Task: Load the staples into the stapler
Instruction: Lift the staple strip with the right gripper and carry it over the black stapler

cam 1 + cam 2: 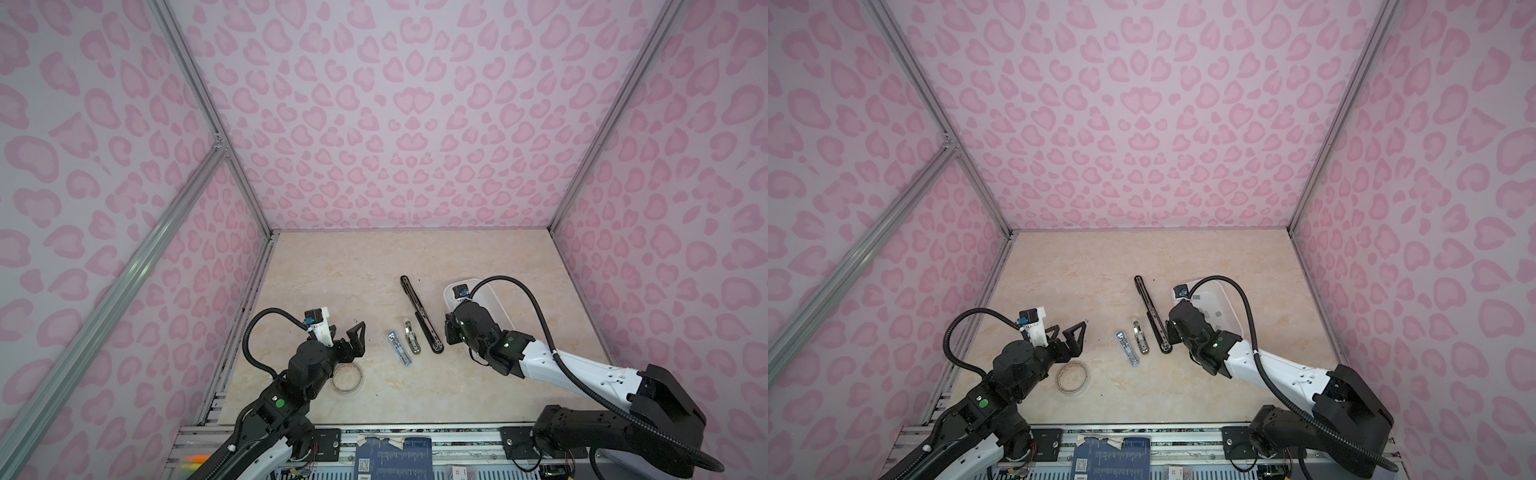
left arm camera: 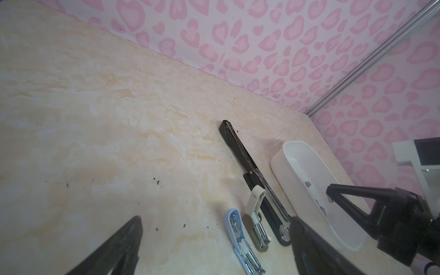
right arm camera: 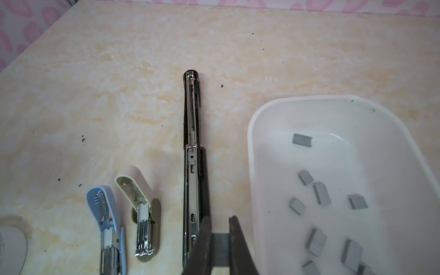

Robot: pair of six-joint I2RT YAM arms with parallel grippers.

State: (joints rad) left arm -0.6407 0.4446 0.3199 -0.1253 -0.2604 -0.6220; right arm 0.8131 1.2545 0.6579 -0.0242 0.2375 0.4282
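Three staplers lie opened flat mid-table: a long black stapler (image 1: 417, 313) (image 3: 192, 147), a small beige one (image 1: 412, 340) (image 3: 142, 209) and a small blue one (image 1: 400, 348) (image 3: 107, 219). Several loose grey staples (image 3: 321, 192) lie in a white tray (image 3: 250, 142) to the right of them. My right gripper (image 3: 220, 228) is shut on one grey staple strip (image 3: 220, 247), held well above the table between the black stapler's near end and the tray's rim. Left of the blue stapler, my left gripper (image 1: 347, 332) (image 2: 215, 220) hangs open and holds nothing.
A roll of clear tape (image 1: 348, 378) lies on the table by my left wrist. The white tray (image 1: 492, 299) sits near the right wall, partly under my right arm. Pink patterned walls close in the table on three sides. Dark crumbs dot the surface.
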